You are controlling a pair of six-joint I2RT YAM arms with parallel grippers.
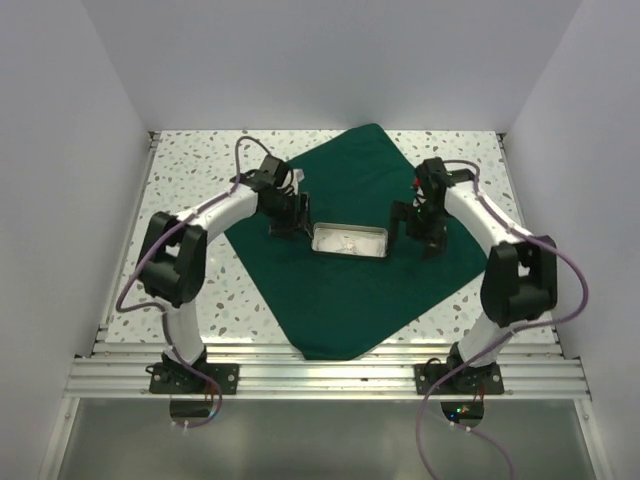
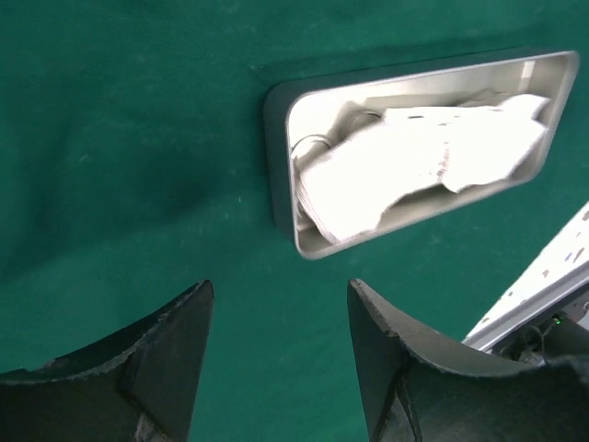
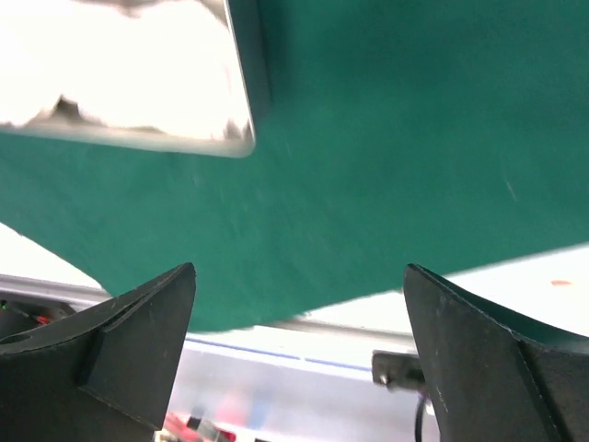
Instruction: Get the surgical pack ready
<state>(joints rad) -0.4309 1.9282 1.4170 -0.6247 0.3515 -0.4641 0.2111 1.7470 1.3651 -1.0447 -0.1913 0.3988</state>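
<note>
Cloth (image 1: 335, 305) lies spread flat on the table (image 1: 190, 170) as a diamond, one corner toward the far wall and one reaching the front edge. The pack is open, not yet folded. We take that layout as deliberate, since corners pointing outward give each arm a flap to draw over the middle.

At the centre sits the tray (image 1: 350, 241), long side running left to right, with crumpled white material (image 2: 414, 161) inside. We judge it is centred so the flaps can cover it evenly.

The left gripper (image 1: 287, 222) hangs just beside the tray's left end and the right gripper (image 1: 420, 235) just beside its right end. Both have their fingers spread, with nothing between them and only cloth below. We judge the tray placed and the wrapping still to do, starting with a corner.
</note>
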